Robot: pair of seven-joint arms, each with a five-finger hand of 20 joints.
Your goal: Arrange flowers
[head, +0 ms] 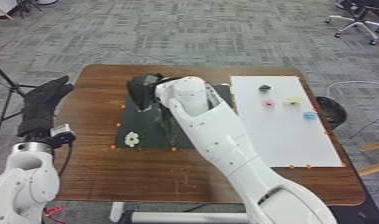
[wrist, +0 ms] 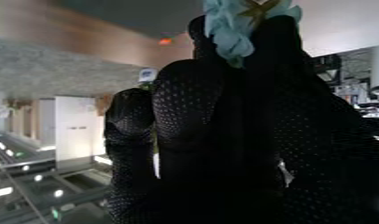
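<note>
right wrist view, pale blue flower (wrist: 231,42), in right robot hand (head: 145,86)

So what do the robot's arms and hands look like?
The left arm and right arm are white and rounded, with dark seams. The left hand and right hand wear black gloves, the right speckled with pale dots. A dark cable runs beside the left arm.

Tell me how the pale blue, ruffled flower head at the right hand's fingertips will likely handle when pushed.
The flower head should be floppy at the edges, since its petals look thin and ruffled. It is probably light for its size, being mostly loose petals. It may twist or tilt, as the right hand seems to pinch it only at the fingertips.
</note>
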